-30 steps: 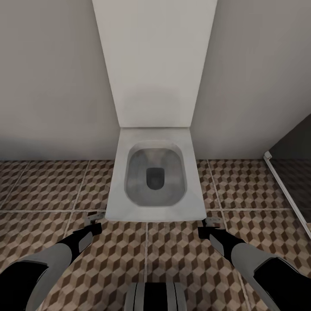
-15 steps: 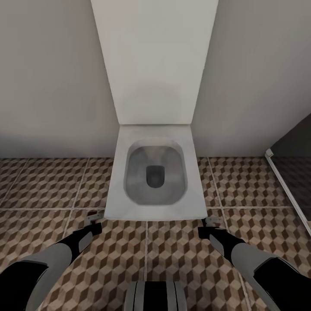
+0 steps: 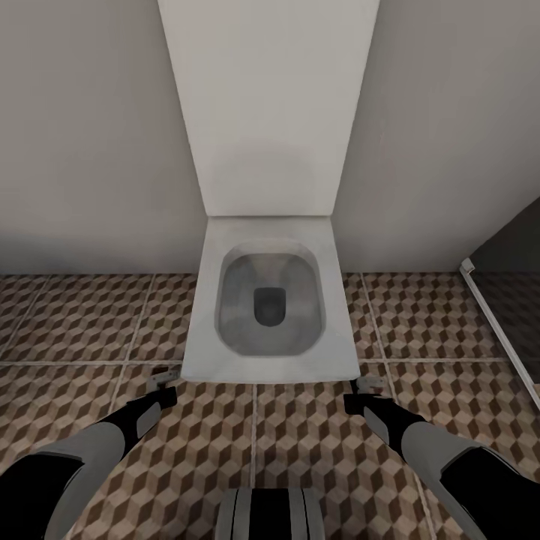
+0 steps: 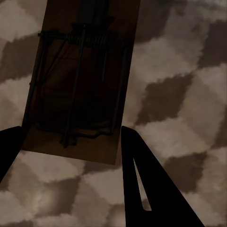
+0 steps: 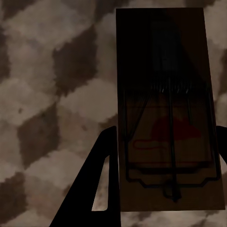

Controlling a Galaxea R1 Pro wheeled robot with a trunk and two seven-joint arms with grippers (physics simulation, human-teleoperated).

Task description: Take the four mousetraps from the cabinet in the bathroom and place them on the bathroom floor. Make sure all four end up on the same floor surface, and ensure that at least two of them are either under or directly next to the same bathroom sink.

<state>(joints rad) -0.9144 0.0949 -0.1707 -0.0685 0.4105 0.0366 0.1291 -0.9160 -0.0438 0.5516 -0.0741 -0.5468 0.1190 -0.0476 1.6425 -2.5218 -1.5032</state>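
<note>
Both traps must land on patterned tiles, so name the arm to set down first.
Left, marginally: each arm's jaws hold a mousetrap over the bathroom floor, but the right arm is nearer the shower rail.

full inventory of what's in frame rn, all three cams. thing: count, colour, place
toilet: 1, white, square bowl with lid up, against the wall, centre of head view
wall: pale grey-beige, behind the toilet
bathroom floor: brown, beige and white cube tiles, pale grout, around the toilet
shower edge: 1, white strip with dark floor beyond, far right of head view
mousetraps: 2, tan wood with dark wire; one between the left pincer's fingers, one with a red mark between the right pincer's fingers; both look dark in the wrist views
left pincer: 1, black and grey, above the floor by the toilet's front left corner
right pincer: 1, black and grey, by the toilet's front right corner
robot base: grey and black, bottom centre
</note>
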